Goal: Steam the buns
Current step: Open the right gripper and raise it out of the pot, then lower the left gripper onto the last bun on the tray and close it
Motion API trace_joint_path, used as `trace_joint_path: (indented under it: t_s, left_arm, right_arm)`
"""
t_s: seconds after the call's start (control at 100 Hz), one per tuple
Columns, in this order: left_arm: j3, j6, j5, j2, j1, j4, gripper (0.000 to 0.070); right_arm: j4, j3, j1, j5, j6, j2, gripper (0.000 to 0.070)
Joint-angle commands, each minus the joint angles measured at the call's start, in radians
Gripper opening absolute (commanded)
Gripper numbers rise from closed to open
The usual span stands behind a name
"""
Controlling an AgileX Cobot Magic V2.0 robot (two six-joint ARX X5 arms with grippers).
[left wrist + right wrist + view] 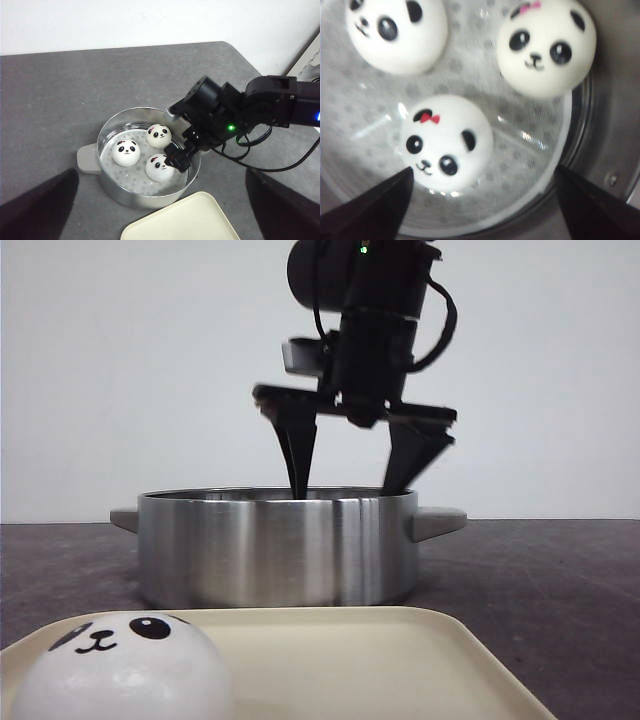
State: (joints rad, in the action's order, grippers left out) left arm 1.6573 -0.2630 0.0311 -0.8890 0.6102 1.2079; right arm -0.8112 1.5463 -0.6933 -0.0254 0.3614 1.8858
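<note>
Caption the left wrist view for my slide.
Right claw open over three panda buns in the steel steamer pot.

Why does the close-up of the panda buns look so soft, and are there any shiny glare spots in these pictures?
In the right wrist view the buns sit very near the lens, so their edges blur and the fingertips are dark smears. In the front view the steel pot carries a bright vertical glare band, and the near bun on the tray is soft. The left wrist view is sharpest.
</note>
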Motion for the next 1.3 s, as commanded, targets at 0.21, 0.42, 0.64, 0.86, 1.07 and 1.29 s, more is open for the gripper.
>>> trace_joint_path:
  t_s: [0.21,0.42,0.64,0.86,1.07,1.29]
  left_arm:
    - [-0.14,-0.044,-0.048,-0.026,0.009,-0.012,0.07]
    - [-0.375,-0.137,-0.142,-0.026,0.063,-0.077,0.07]
    - [-0.644,-0.27,-0.188,-0.032,0.212,-0.233,0.07]
    - [-0.782,-0.328,-0.164,-0.134,0.358,-0.32,0.07]
    - [-0.787,-0.333,-0.14,-0.293,0.385,-0.391,0.07]
    - [-0.786,-0.332,-0.173,-0.43,0.385,-0.423,0.07]
  right_arm:
    - [0.07,0.089,-0.063,-0.019,-0.045,-0.296,0.0011]
    - [0.086,0.09,-0.159,-0.129,-0.09,-0.562,0.0011]
    - [0.081,0.089,-0.197,-0.24,-0.108,-0.737,0.0011]
    - [0.024,0.089,-0.193,-0.303,-0.121,-0.79,0.0011]
    - [-0.029,0.089,-0.194,-0.315,-0.127,-0.785,0.0011]
    - [-0.035,0.089,-0.194,-0.315,-0.127,-0.782,0.0011]
